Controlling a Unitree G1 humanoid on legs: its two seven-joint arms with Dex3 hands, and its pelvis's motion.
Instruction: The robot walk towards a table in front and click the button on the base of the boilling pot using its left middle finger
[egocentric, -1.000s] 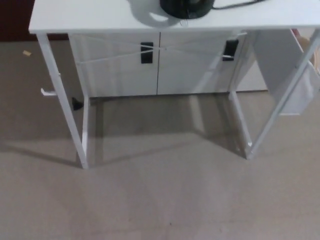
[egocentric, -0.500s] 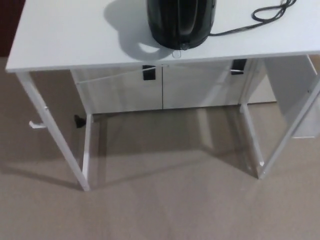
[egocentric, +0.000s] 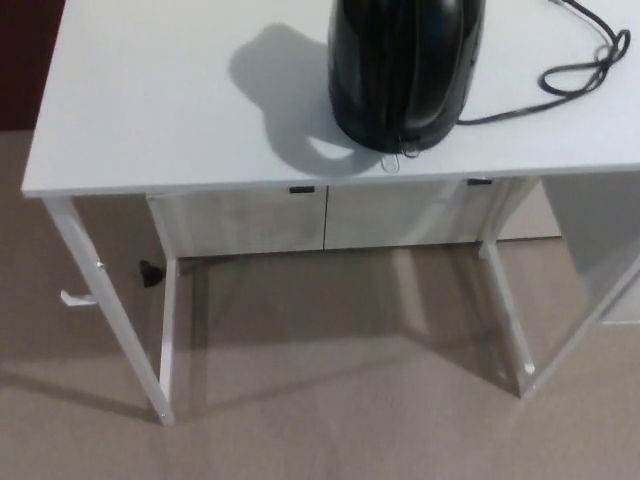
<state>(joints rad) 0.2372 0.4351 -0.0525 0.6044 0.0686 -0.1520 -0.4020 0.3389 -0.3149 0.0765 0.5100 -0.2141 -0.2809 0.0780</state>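
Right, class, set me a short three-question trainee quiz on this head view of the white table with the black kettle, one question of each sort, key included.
1. True or false: the glossy black boiling pot stands at the near edge of the white rectangular table.
2. Multiple choice: the black power cable lies to the pot's A) left, B) right, C) front, as pictured.
3. Fill in: the small clear switch tab at the pot's base points toward the table's ____ edge.

Key: 1 true; 2 B; 3 near. Neither robot hand is in view.

One pot (egocentric: 405, 70), one table (egocentric: 150, 110), one cord (egocentric: 580, 70).
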